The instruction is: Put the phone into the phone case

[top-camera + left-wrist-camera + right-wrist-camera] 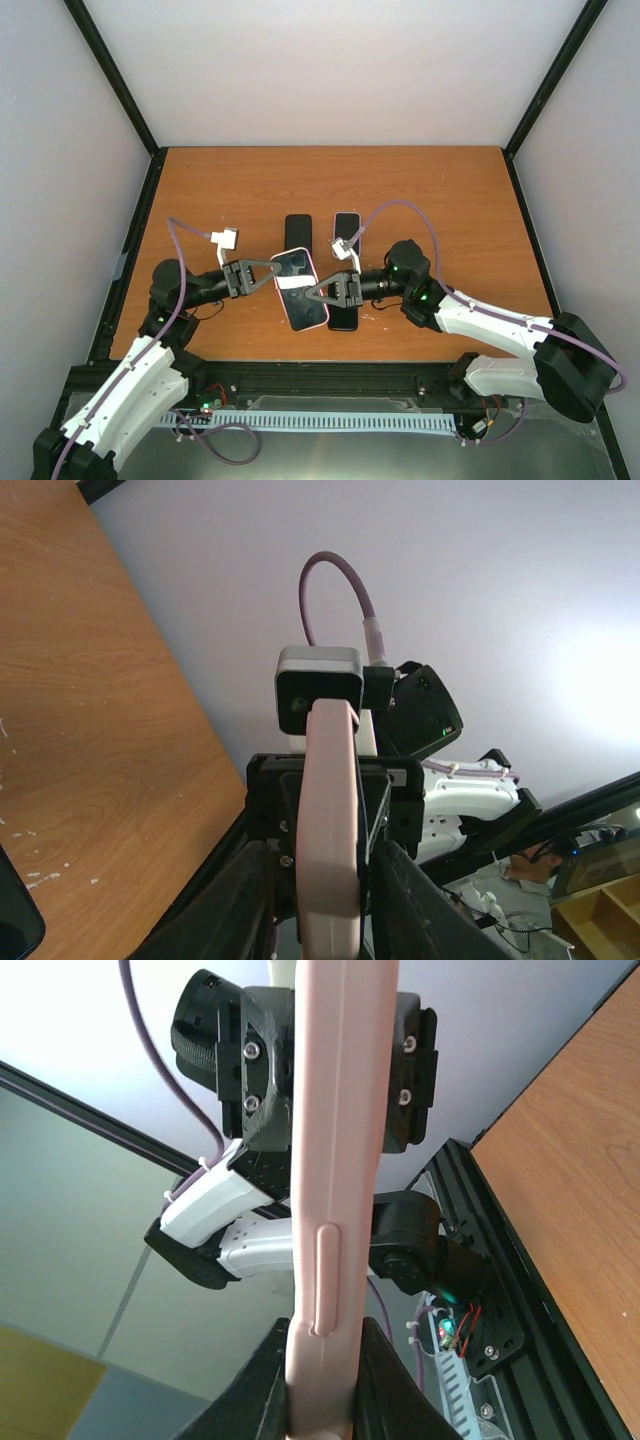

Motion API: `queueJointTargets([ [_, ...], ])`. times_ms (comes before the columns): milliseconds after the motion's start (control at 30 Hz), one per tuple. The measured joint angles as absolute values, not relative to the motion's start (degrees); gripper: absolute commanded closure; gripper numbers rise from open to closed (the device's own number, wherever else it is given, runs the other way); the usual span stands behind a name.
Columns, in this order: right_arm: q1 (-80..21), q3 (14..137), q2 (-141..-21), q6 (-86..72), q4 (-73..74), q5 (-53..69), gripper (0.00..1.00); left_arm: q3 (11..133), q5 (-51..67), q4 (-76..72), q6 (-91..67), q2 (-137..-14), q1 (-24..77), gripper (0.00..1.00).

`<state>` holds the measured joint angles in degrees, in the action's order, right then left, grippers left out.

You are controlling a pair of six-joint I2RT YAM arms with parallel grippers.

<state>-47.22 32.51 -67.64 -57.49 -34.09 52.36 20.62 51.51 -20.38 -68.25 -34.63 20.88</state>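
Observation:
A pink phone case with a dark phone screen showing inside its rim is held above the table between both grippers. My left gripper is part open around its left edge. My right gripper is shut on its right edge. In the left wrist view the case stands edge-on between my fingers, with the other gripper behind it. In the right wrist view the case edge, with a long side button, sits between my fingers.
Two black phone-like slabs lie on the wooden table behind the case, one on the left and one on the right. Another dark slab lies under the right gripper. A black corner shows in the left wrist view.

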Motion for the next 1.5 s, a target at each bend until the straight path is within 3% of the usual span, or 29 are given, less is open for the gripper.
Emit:
queueJointTargets([
  [100,-47.22,32.51,-67.64,-57.95,-34.50,52.75,0.93,21.65,51.18,-19.29,-67.31,-35.16,20.88,0.98],
  [300,-47.16,32.49,-67.37,-57.63,-33.08,52.07,0.93,22.22,50.81,-18.79,-67.53,-36.49,20.88,0.98],
  [333,-47.16,32.49,-67.22,-57.63,-32.64,51.77,0.94,22.31,50.85,-18.76,-67.51,-36.95,20.88,0.93],
  [433,-47.07,32.49,-66.74,-57.63,-31.97,50.78,0.94,23.51,50.83,-17.41,-66.67,-37.78,20.88,0.61],
  [567,-47.13,32.49,-66.00,-58.19,-31.99,48.16,0.94,26.35,49.54,-12.69,-64.29,-38.39,20.88,0.32],
  [667,-47.13,32.49,-65.82,-59.51,-33.17,44.82,0.95,26.85,49.52,-10.57,-62.72,-38.22,20.80,0.26],
  [833,-47.13,32.49,-65.82,-62.15,-36.10,39.11,0.95,25.58,51.16,-9.37,-62.22,-38.11,20.80,0.26],
  [1067,-47.18,33.04,-66.81,-63.31,-37.60,32.88,0.95,21.71,54.48,-10.94,-62.63,-37.93,20.80,0.38],
  [1333,-47.18,34.52,-69.01,-62.98,-37.08,30.04,0.95,21.06,56.05,-14.11,-62.70,-38.61,20.80,0.87],
  [1433,-47.18,34.52,-69.25,-63.09,-36.67,29.65,0.94,20.99,55.96,-14.09,-62.13,-38.68,20.78,0.99],
  [1500,-47.13,34.52,-69.28,-62.81,-36.40,29.32,0.94,21.04,55.66,-13.69,-61.84,-38.68,20.73,1.00],
])
